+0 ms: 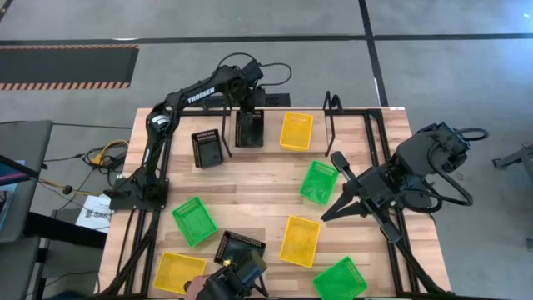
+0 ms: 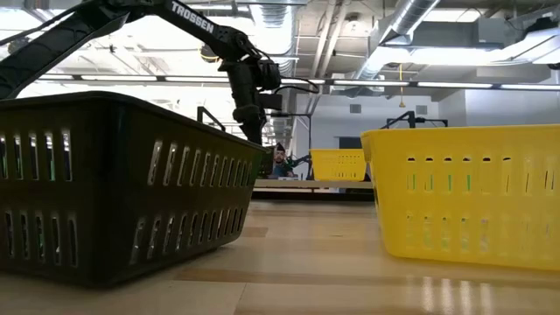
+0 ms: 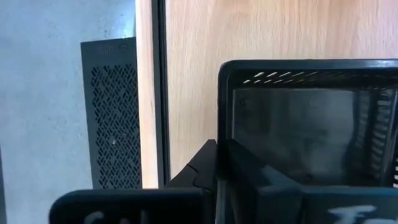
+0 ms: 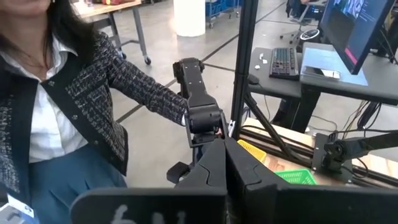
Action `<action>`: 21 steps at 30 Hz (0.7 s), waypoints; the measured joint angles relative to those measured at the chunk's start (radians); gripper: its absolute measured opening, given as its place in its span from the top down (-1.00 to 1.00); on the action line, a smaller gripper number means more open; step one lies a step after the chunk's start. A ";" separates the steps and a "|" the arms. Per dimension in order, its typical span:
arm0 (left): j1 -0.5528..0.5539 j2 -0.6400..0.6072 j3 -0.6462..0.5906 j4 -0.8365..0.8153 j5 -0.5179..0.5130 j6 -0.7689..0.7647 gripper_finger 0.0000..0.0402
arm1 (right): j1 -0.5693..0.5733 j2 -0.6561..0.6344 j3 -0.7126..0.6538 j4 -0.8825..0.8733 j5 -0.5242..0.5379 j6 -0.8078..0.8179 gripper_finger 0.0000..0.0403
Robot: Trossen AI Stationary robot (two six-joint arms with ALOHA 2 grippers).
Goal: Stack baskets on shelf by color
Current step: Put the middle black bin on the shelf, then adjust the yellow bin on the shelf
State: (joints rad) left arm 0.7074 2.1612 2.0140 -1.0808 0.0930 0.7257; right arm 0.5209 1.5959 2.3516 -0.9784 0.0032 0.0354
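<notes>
Left arm placing a black basket at the far shelf; right arm idle.

Nearest the front edge lie a black basket (image 1: 239,247), yellow baskets (image 1: 178,272) (image 1: 301,240) and green baskets (image 1: 194,220) (image 1: 340,279) (image 1: 319,181), all untouched; right gripper (image 1: 329,214) hangs mid-table, jaws pinched together on nothing; farther back a black basket (image 1: 207,148) stands loose; left gripper (image 1: 247,112) is clamped narrow on the rim of the carried black basket (image 1: 249,129), the wall pinched between its fingers, body hanging past them; beside it a yellow basket (image 1: 296,131) sits in the shelf (image 1: 332,111). Judgement: lower level between the posts, release only once seated; keep neighbouring slots free for yellow and green.
</notes>
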 joint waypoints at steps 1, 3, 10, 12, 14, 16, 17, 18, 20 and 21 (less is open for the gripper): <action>0.000 0.000 0.000 -0.001 0.000 0.000 0.94 | 0.000 0.000 0.000 0.000 0.000 0.007 0.96; -0.003 0.000 0.000 -0.002 0.000 -0.001 0.89 | 0.000 0.000 0.000 0.000 0.000 0.019 0.96; -0.016 0.000 0.000 -0.001 -0.020 -0.023 0.61 | 0.000 -0.001 0.000 0.000 0.000 0.020 0.96; -0.021 0.000 0.000 0.004 -0.050 -0.030 0.52 | 0.001 -0.006 0.000 -0.001 0.000 0.020 0.96; -0.031 0.000 0.000 0.011 -0.090 -0.040 0.43 | 0.002 -0.009 0.001 0.001 0.000 0.020 0.96; -0.039 0.000 0.022 -0.013 -0.099 -0.083 0.37 | 0.002 -0.013 0.001 -0.010 -0.001 0.020 0.96; -0.044 0.000 0.040 -0.028 -0.088 -0.112 0.36 | 0.002 -0.016 0.000 -0.025 -0.001 0.020 0.96; -0.051 0.000 0.063 -0.041 -0.061 -0.138 0.35 | 0.002 -0.020 0.000 -0.039 0.002 0.023 0.96; -0.061 -0.001 0.126 -0.094 0.023 -0.194 0.35 | -0.004 -0.036 0.000 -0.092 0.053 0.044 0.96; -0.067 -0.001 0.168 -0.133 0.064 -0.223 0.35 | -0.010 -0.043 0.000 -0.129 0.086 0.061 0.96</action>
State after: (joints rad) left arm 0.6409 2.1605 2.1823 -1.2137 0.1574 0.5031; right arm 0.5109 1.5530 2.3521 -1.1073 0.0891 0.0964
